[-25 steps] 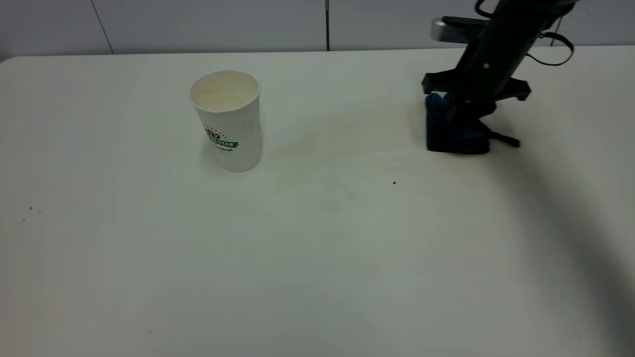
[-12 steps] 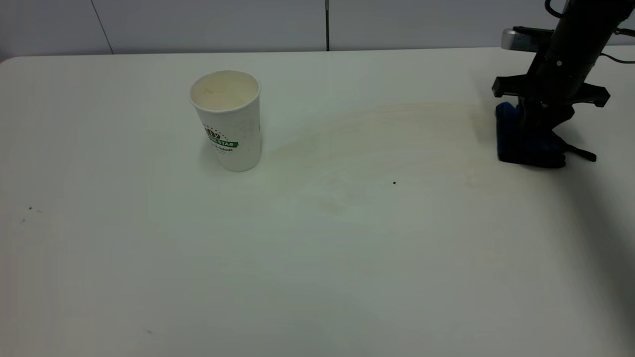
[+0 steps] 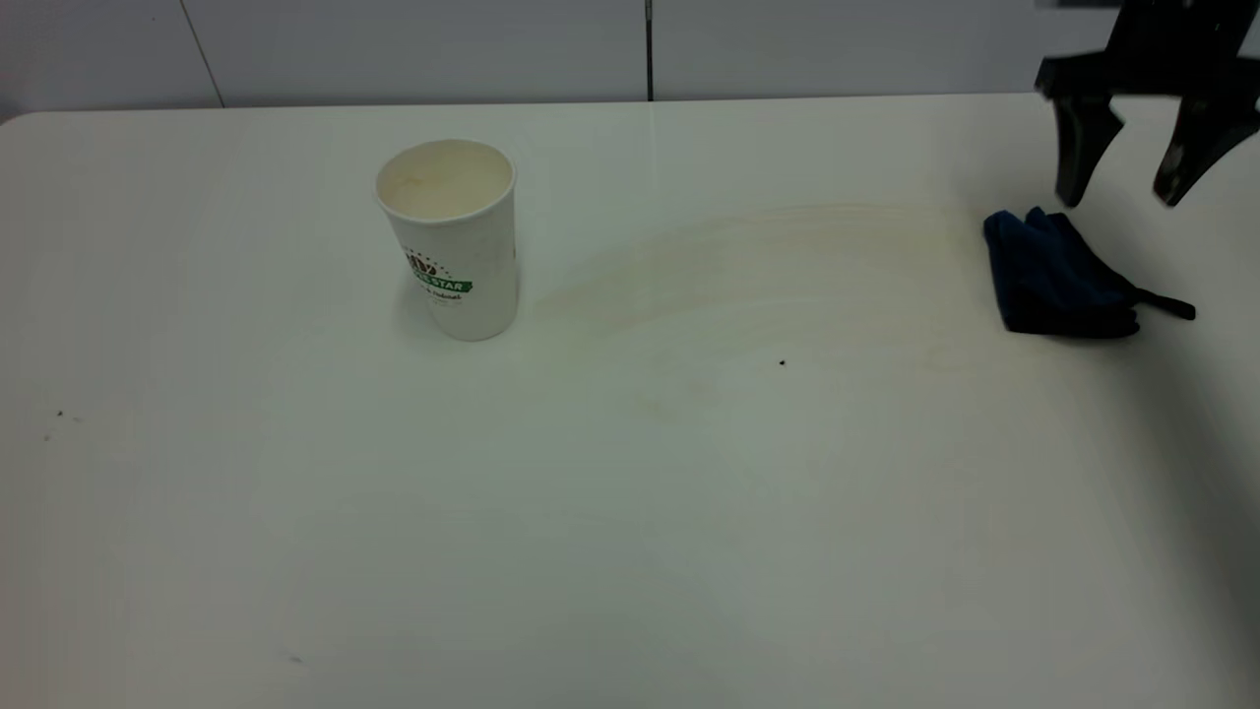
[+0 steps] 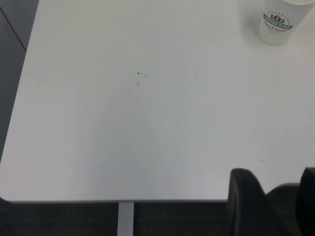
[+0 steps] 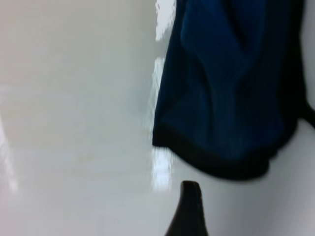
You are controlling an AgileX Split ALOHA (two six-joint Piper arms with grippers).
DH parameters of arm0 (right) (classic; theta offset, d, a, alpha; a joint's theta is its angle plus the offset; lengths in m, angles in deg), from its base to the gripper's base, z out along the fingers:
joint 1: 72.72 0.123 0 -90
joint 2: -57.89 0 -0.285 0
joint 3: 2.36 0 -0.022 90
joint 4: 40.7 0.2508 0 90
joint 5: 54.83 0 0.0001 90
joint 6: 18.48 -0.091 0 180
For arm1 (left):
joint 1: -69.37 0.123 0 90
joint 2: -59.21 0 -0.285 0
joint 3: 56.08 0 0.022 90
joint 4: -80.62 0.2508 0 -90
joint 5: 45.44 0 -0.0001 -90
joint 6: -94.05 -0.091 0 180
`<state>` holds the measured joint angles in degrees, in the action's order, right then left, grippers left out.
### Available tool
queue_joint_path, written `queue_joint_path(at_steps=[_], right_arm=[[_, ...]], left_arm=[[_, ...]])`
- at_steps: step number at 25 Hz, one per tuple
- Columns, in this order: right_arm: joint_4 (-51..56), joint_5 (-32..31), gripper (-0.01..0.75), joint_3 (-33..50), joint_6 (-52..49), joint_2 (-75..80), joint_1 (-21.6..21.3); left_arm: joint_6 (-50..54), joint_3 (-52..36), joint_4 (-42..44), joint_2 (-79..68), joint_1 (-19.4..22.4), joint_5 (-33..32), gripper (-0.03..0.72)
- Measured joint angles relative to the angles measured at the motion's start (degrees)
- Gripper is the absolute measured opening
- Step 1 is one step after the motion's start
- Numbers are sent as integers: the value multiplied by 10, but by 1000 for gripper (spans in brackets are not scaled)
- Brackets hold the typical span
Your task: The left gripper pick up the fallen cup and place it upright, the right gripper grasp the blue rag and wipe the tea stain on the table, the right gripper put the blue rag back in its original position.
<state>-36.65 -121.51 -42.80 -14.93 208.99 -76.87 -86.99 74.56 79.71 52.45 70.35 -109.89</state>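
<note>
Near the far right edge of the table [image 3: 630, 551], above the surface: right gripper [image 3: 1132, 192], lifted clear, two black fingers [image 3: 1081, 148] pointing down and spread well apart, holding nothing. Just below and in front of it: blue rag [image 3: 1053, 276], lying crumpled and flat on the tabletop, soft folded cloth with dark edging, thin black strap tail sticking out toward the right edge. Not touching the gripper. From the right wrist view, the same rag [image 5: 231, 88] close up, deep blue with a black border, one black fingertip [image 5: 189, 209] beside it over bare white surface.

Left of the rag, stretching across the middle toward the cup: tea stain [image 3: 748, 276], now only faint tan smears in a wide curved band, with one tiny dark spot near it. At the left end of the smears: paper cup [image 3: 450, 238], standing upright, white, tapered, green banner logo on its side, mouth open upward.

Wide open room on the near half and the left side of the smooth white tabletop, rounded corner visible at far left.

At the near left table edge, seen from the left wrist view: left gripper [image 4: 273, 206], dark finger tips apart, well away from the cup [image 4: 278, 22].
</note>
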Motion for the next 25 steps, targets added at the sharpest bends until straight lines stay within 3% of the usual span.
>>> queue_joint_path(at_steps=[7,12,20,25], right_arm=[[20,-30,693,1,-16,-137,3],[28,-33,626,46,-26,-279,35],[-4,-42,603,228,-66,-551,120],[-11,-42,603,369,-96,-689,138]], left_arm=[[0,0,0,0,0,0,278],[0,0,0,0,0,0,278],[0,0,0,0,0,0,278],[0,0,0,0,0,0,278]])
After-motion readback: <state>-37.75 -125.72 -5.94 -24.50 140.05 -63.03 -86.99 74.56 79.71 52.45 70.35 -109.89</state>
